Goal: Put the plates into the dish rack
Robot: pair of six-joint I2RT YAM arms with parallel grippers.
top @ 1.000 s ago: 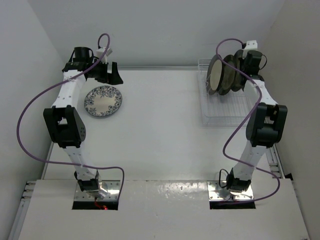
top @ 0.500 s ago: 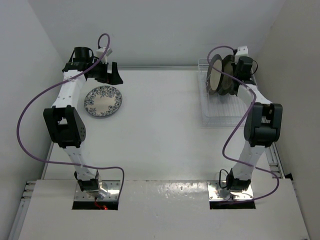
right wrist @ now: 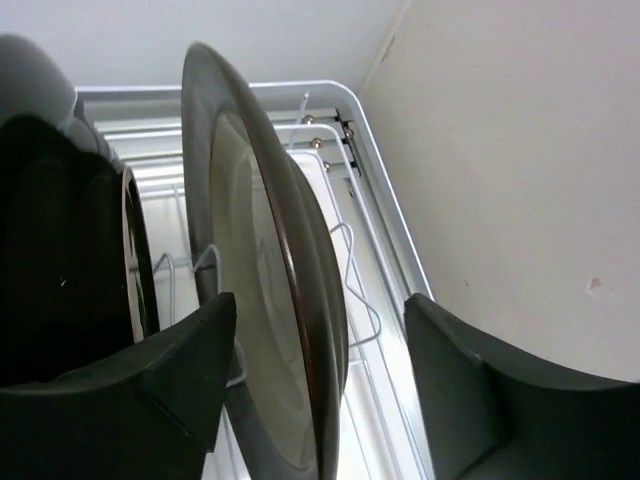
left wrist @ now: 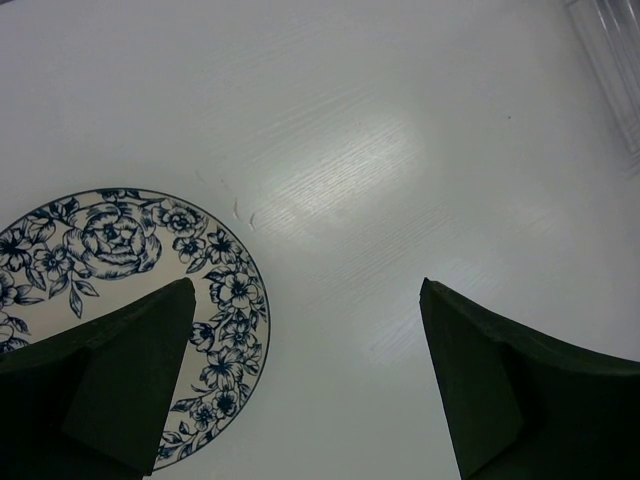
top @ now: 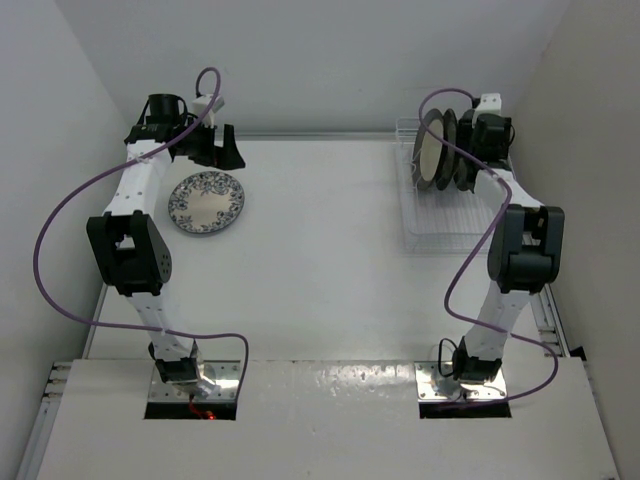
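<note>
The dish rack (top: 442, 212) stands at the back right, with dark-rimmed plates (top: 434, 150) on edge in its slots. My right gripper (top: 480, 140) hovers over them, open. In the right wrist view its jaws straddle one upright dark-rimmed plate (right wrist: 262, 300) with a gap on the right side, and a second plate (right wrist: 128, 255) stands to the left. A blue floral plate (top: 206, 203) lies flat on the table at the left. My left gripper (top: 216, 150) is open just behind it; in the left wrist view the floral plate (left wrist: 120, 240) lies under the left finger.
The white rack wires (right wrist: 352, 250) and the rack's frame run close to the right wall (right wrist: 520, 150). A corner of the rack (left wrist: 612, 50) shows in the left wrist view. A purple cable (top: 60, 230) loops beside the left arm.
My right gripper has opened and let go of the dark-rimmed plate, which now stands upright in the rack. The right wrist shifted slightly downwards. The left arm has not moved.
</note>
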